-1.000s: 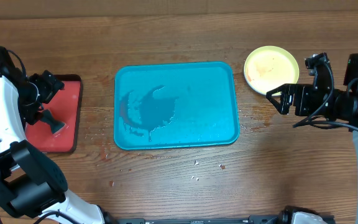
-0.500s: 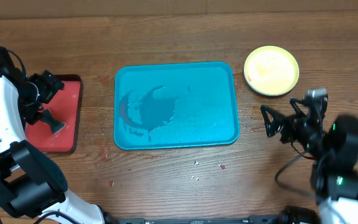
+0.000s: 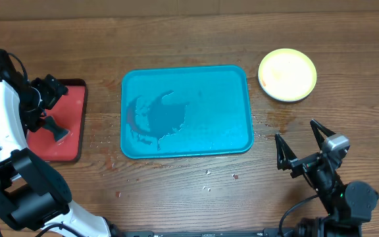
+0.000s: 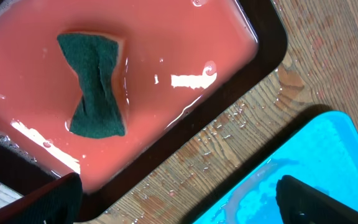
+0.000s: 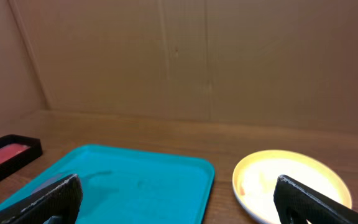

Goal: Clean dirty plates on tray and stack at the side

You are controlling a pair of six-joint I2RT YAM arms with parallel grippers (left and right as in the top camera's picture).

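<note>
Wooden table: wet teal tray centre; yellow-green plate far right; sponge in red tray, left. Left gripper, right gripper: spread wide, holding nothing.

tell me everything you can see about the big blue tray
The tray is a teal-blue rectangle with rounded corners and a low raised rim, plastic by its look. It lies flat on the wooden table, long side running left to right, between the red tray and the yellow-green plate, touching neither. No plate lies in it. Its left half carries a darker wet patch with a faint reddish smear and runs of water.
</note>
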